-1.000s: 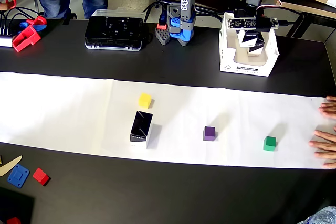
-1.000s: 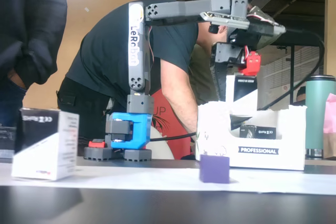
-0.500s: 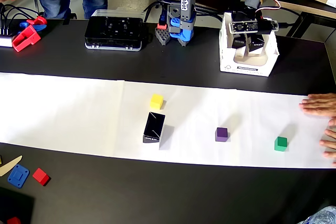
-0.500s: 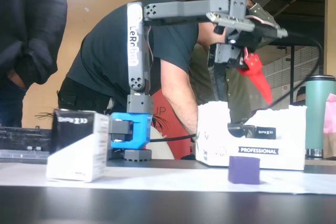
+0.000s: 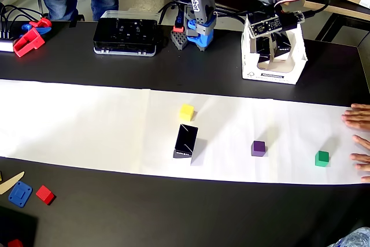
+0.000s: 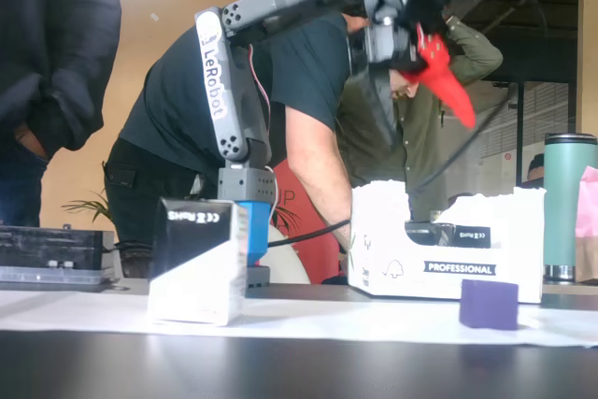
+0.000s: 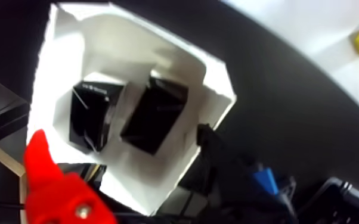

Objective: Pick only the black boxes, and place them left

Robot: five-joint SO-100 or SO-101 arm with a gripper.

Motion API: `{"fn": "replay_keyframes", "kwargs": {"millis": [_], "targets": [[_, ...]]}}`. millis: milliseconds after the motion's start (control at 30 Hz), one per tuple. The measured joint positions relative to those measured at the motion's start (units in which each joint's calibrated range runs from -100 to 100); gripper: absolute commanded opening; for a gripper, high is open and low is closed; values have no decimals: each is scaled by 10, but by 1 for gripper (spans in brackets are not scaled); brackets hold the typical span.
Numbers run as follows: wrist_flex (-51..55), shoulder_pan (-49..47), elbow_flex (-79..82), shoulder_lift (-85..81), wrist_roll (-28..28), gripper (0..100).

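One black box (image 5: 186, 140) stands upright on the white paper, seen in the fixed view as a glossy carton (image 6: 198, 259) with white sides. The white bin (image 5: 250, 62) stands at the back right of the overhead view, and the wrist view shows two black boxes (image 7: 95, 113) (image 7: 155, 113) lying inside it. My gripper (image 5: 272, 32) hovers above the bin (image 6: 383, 249), raised well clear of its rim in the fixed view (image 6: 425, 123). It is open and holds nothing. Its red finger (image 7: 50, 184) shows at the lower left of the wrist view.
Yellow (image 5: 186, 112), purple (image 5: 258, 148) and green (image 5: 322, 158) cubes sit on the paper (image 5: 75, 120). A flat black device case (image 5: 125, 36) lies at the back. A person's hand (image 5: 361, 143) rests on the paper's right end. Red and blue parts (image 5: 29, 192) lie front left.
The paper slid to the right with the black box and the cubes on it. The gripper let a black box go into the bin and lifted away.
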Motion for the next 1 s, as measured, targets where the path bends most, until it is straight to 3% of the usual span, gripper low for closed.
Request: {"fn": "replay_keyframes", "kwargs": {"millis": [367, 700, 1000], "targets": [[3, 213, -110, 0, 111, 48], [4, 411, -154, 0, 118, 54], [4, 517, -171, 75, 118, 54]]}}
